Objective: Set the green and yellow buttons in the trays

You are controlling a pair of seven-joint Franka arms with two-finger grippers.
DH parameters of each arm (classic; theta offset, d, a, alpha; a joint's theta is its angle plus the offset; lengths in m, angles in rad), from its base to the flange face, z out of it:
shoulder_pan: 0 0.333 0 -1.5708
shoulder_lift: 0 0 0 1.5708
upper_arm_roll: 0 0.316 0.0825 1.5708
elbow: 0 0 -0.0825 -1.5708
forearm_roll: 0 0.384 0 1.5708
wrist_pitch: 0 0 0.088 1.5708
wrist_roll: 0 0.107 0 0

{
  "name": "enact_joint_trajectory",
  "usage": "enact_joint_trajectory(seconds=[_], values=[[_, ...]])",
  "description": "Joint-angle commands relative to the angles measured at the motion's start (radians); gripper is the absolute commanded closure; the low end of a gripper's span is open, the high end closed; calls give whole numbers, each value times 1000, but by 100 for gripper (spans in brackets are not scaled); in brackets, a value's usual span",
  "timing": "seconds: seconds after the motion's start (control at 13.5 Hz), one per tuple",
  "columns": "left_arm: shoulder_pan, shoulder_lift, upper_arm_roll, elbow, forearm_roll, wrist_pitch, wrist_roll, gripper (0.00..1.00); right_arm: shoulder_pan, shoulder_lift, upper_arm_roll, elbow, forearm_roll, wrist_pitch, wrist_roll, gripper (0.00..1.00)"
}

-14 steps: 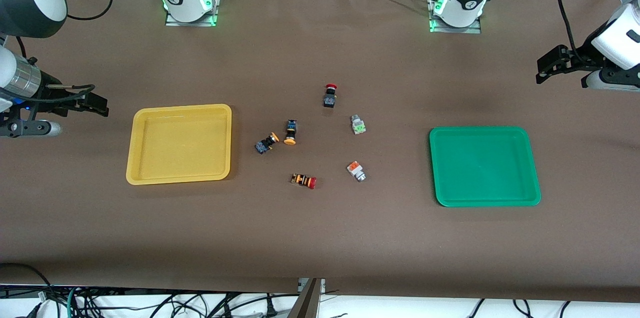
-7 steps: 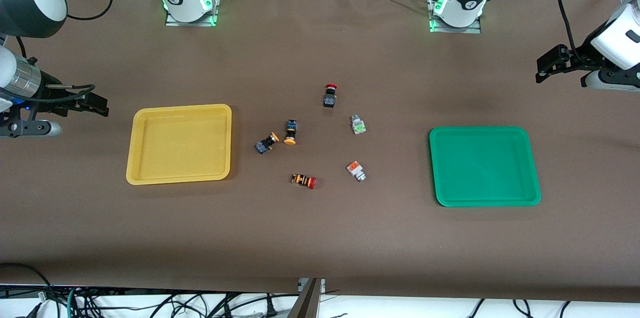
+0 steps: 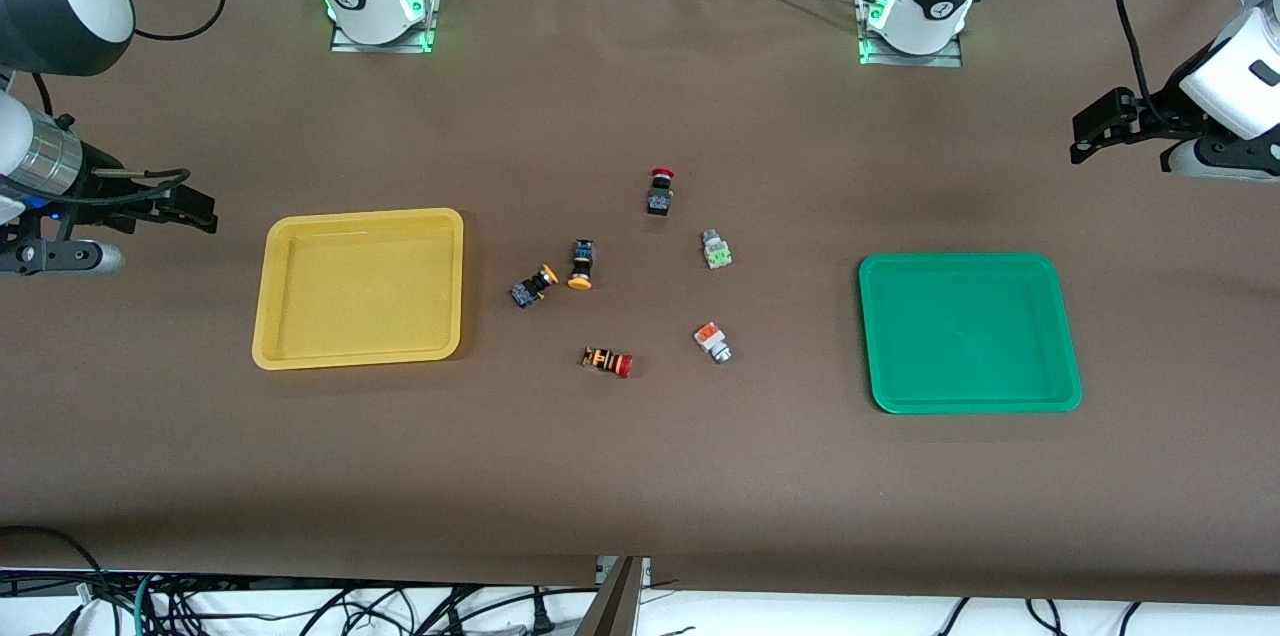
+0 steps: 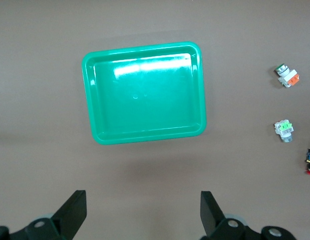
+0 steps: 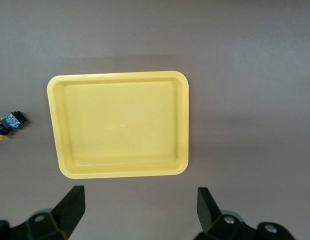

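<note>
Six buttons lie mid-table between yellow tray (image 3: 358, 288) and green tray (image 3: 968, 333), well apart from the spread-open left gripper (image 3: 1092, 132) and right gripper (image 3: 190, 208), both raised at the table's ends.

The brown counter (image 3: 640, 476) carried a yellow tray (image 3: 272, 288) toward the right arm's end and a green tray (image 3: 1068, 346) toward the left arm's. Between them lay six buttons: two orange-capped (image 3: 533, 287) (image 3: 581, 264), two silver (image 3: 715, 249) (image 3: 712, 342), two red-capped (image 3: 659, 191) (image 3: 608, 361).

Red-capped black button (image 3: 658, 192) and red-capped orange-striped button (image 3: 608, 361) on brown table (image 3: 640, 476).
</note>
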Motion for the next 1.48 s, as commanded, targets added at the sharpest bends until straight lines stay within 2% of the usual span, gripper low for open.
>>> enact_joint_trajectory(seconds=[0.0, 0.44, 0.67, 0.81, 0.96, 1.4], values=[[-5, 22, -3, 32, 17, -63, -9, 0, 0, -7, 1, -3, 10, -7, 14, 1], [-14, 73, -7, 25, 14, -167, 0, 0, 0, -7, 0, -3, 10, -7, 9, 1], [-24, 120, -18, 35, -43, -153, -13, 0, 0, -7, 0, -3, 10, -7, 14, 1], [-25, 151, -20, 41, -124, -80, -23, 0, 0, -7, 0, -3, 10, -7, 12, 1], [-56, 185, -38, 41, -144, -12, -83, 0, 0, -7, 0, -3, 10, -7, 12, 1], [-215, 304, -43, 46, -138, 219, -495, 0, 0, -7, 0, -3, 10, -7, 14, 1]])
